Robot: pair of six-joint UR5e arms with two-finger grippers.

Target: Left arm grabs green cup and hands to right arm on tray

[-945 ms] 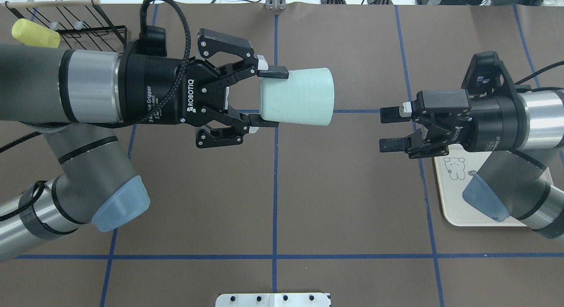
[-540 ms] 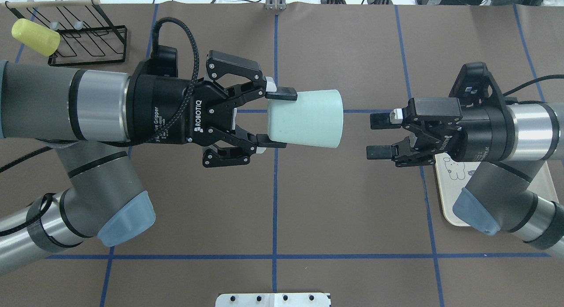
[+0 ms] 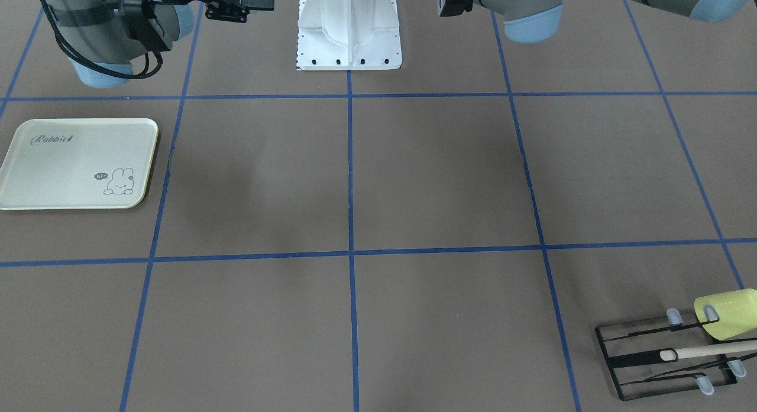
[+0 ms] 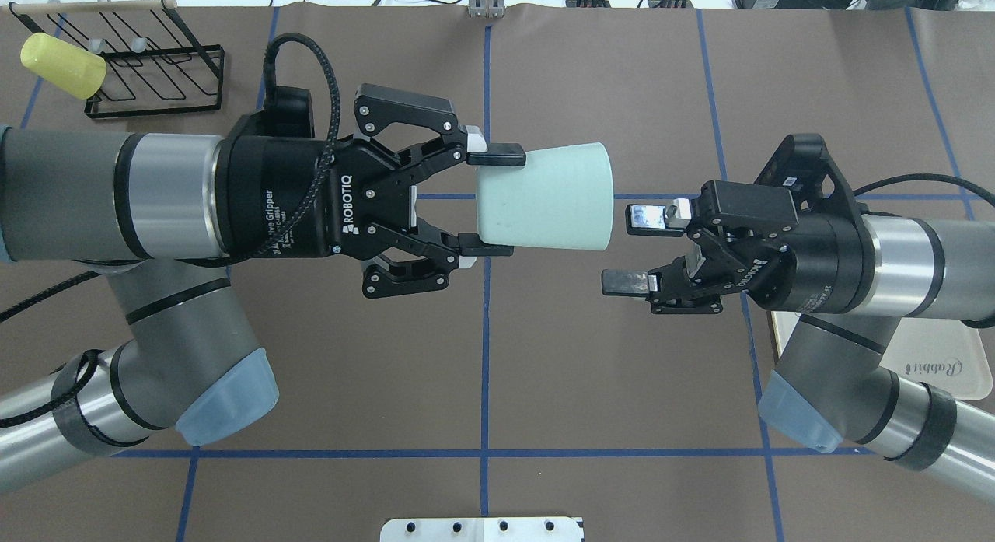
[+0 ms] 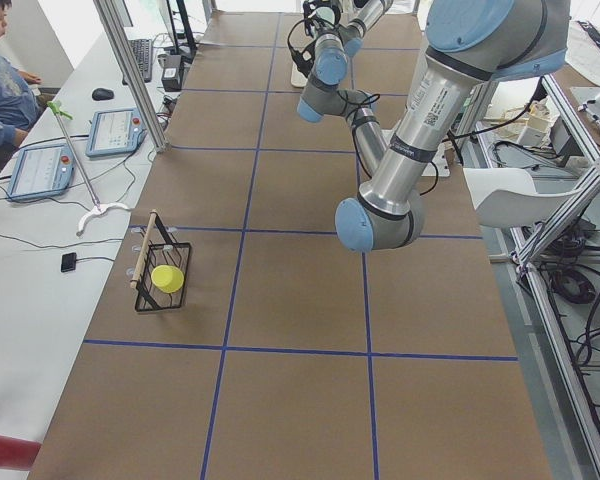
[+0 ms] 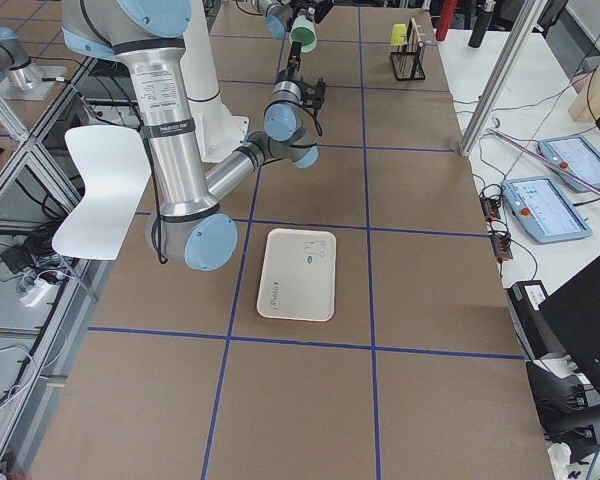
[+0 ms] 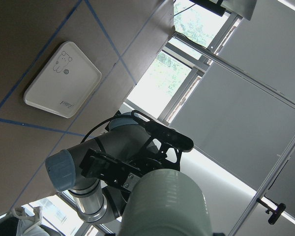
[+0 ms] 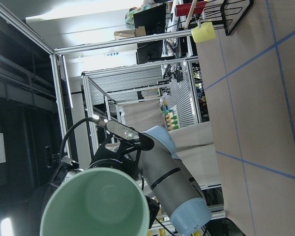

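The green cup (image 4: 544,208) lies sideways in the air over the table's middle, its mouth facing right. My left gripper (image 4: 495,202) is shut on its base end. My right gripper (image 4: 633,249) is open, a short gap from the cup's rim and not touching it. The right wrist view looks into the cup's mouth (image 8: 96,206). The cup also shows in the left wrist view (image 7: 162,204). The cream tray (image 3: 59,169) with the bunny drawing lies on the table below the right arm, partly hidden in the overhead view (image 4: 944,355).
A black wire rack (image 4: 155,68) stands at the far left corner with a yellow-green cup (image 4: 62,64) hung on it. The white robot base (image 3: 349,31) is at the near edge between the arms. Blue tape lines cross the brown table.
The left gripper has carried the cup a little to the right. The right gripper has moved left toward the cup's mouth and rolled, still open. More of the tray is covered in the overhead view.
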